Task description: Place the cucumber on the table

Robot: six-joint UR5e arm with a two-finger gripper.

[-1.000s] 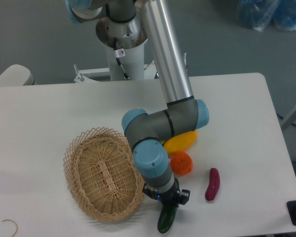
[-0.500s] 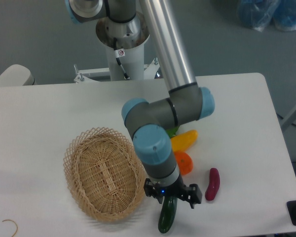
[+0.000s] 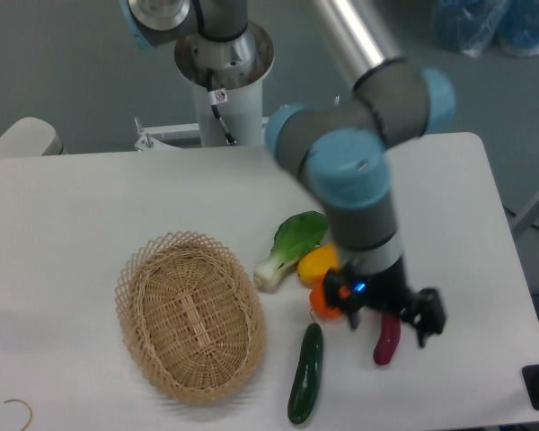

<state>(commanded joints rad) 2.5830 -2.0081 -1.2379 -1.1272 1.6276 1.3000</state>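
Gripper: your gripper (image 3: 391,321) hangs above the right part of the table, blurred; its two dark fingers (image 3: 428,314) stand spread apart with nothing between them.
Arm: the grey and light-blue wrist sits directly above the gripper, and the silver upper arm (image 3: 346,34) runs up out of the top of the view.
Purple piece: a small purple-red vegetable (image 3: 386,340) lies just below the gripper, partly overlapped by it in the view; you cannot tell whether they touch.
Orange: a round orange fruit (image 3: 323,303) sits at the gripper's left edge, partly hidden behind it.
Yellow piece: a yellow vegetable (image 3: 317,262) lies just above the orange.
Bok choy: a leafy green-and-white bok choy (image 3: 289,247) lies beside the yellow piece, white stem end pointing toward the basket.
Cucumber: the cucumber (image 3: 305,373) lies flat on the table (image 3: 99,206) near the front edge, free of the gripper, lying nearly upright in the view with a slight lean to the right, just right of the basket.
Basket: an oval wicker basket (image 3: 190,314) rests on the table's left half.
Base: the robot's white pedestal (image 3: 225,90) stands behind the table.
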